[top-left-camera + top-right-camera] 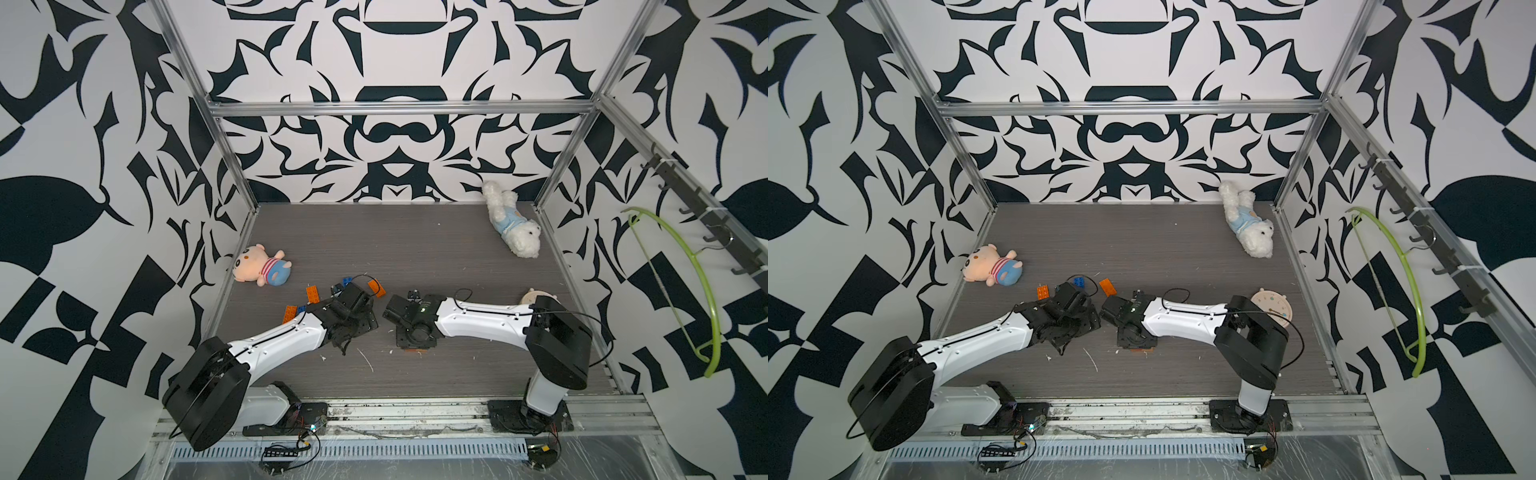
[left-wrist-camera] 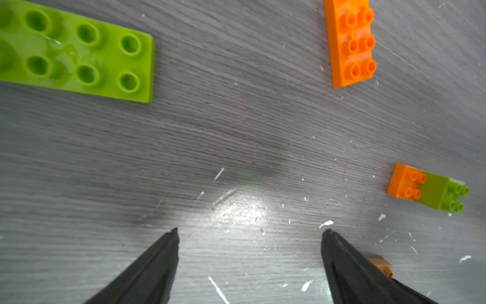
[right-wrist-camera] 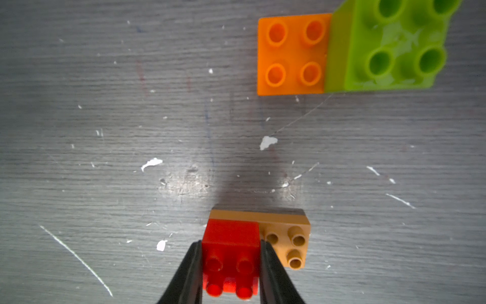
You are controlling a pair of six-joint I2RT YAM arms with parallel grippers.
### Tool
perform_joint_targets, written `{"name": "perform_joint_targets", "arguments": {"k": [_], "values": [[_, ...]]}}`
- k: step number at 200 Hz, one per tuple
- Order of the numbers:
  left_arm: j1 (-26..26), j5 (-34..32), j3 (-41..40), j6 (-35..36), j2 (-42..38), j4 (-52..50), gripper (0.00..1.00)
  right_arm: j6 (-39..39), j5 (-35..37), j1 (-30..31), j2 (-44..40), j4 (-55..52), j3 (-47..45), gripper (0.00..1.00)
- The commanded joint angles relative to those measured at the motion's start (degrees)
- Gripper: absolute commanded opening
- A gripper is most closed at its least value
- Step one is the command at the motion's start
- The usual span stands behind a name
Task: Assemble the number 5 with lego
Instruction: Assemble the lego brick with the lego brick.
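Observation:
In the right wrist view my right gripper (image 3: 231,246) is shut on a red lego brick (image 3: 231,234), which sits on one end of a tan oblong brick (image 3: 292,238) lying on the table. Further off lie an orange square plate (image 3: 292,52) and a lime green brick (image 3: 389,44), joined side by side. My left gripper (image 2: 249,231) hangs open over bare table. Around it lie a lime green plate (image 2: 79,52), an orange plate (image 2: 349,42) and the small orange-and-green pair (image 2: 426,189). Both top views show loose orange bricks (image 1: 312,294) (image 1: 1107,286) and a blue one (image 1: 1079,281).
A pink plush pig (image 1: 262,268) lies at the table's left edge and a white plush dog (image 1: 511,224) at the back right. A round pale toy (image 1: 1271,309) sits behind the right arm. A green hanger (image 1: 681,291) hangs on the right wall. White scraps dot the table.

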Motion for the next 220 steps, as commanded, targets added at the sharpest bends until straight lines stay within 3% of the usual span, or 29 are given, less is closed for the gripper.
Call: {"name": "perform_joint_targets", "arguments": {"k": [1, 169, 220], "values": [[-0.1, -1.8, 1.1, -0.5, -0.9, -2.6, 0.92, -0.4, -0.9, 0.2, 4.0, -1.5, -4.0, 0.28], [-0.1, -2.5, 2.1, -0.7, -2.5, -2.5, 0.92, -2.4, -0.4, -0.8, 4.7, -1.3, -3.6, 0.28], [-0.2, -4.3, 3.5, 0.2, -4.2, -4.1, 0.92, -5.4, 3.1, -3.2, 0.5, -4.1, -0.6, 0.28]]}}
